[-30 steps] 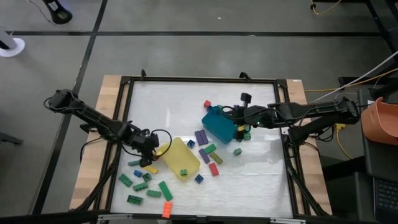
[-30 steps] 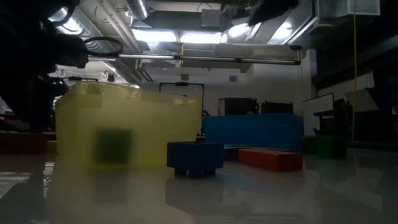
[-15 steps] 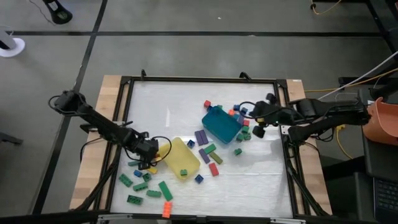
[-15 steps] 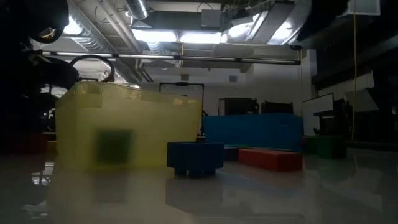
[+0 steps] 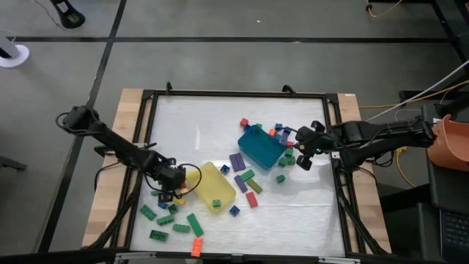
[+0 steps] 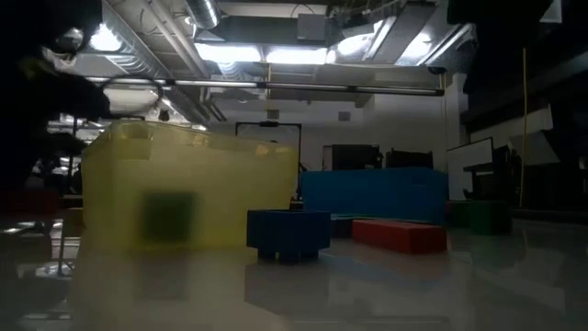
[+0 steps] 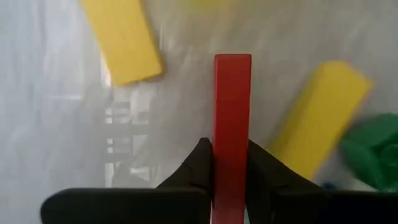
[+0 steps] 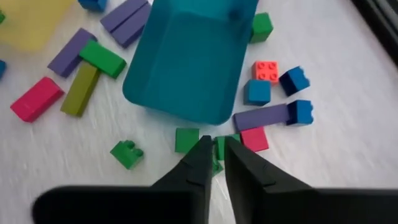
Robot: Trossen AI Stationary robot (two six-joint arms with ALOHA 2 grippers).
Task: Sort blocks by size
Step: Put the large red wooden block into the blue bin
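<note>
My left gripper (image 5: 171, 193) points down at the table just left of the yellow tray (image 5: 213, 185) and is shut on a red bar block (image 7: 232, 106). Two yellow bars (image 7: 122, 38) (image 7: 320, 118) and a green block (image 7: 373, 149) lie around it. My right gripper (image 5: 303, 152) hangs above the table to the right of the teal tray (image 5: 260, 145), its fingers (image 8: 202, 163) shut with nothing between them. Under it lie green (image 8: 186, 139), red (image 8: 254, 139), blue (image 8: 257, 91) and purple (image 8: 261, 116) blocks. My left gripper pinches the red bar by its two long sides (image 7: 231, 155) between the two fingers. The fingers come from above, pointing down, one on each side, with the bar running on ahead between them. Whether the bar is clear of the table, I cannot tell.
More green blocks and an orange one (image 5: 196, 246) lie near the front left. Purple, green and red bars (image 5: 246, 180) lie between the two trays. A blue block (image 6: 288, 233) and a red bar (image 6: 400, 234) show in the low view. The black frame (image 5: 337, 139) borders the table.
My right gripper has drawn back from above the teal tray toward the table's right edge, sinking a little and rolling about its own axis. My left gripper has stayed beside the yellow tray.
</note>
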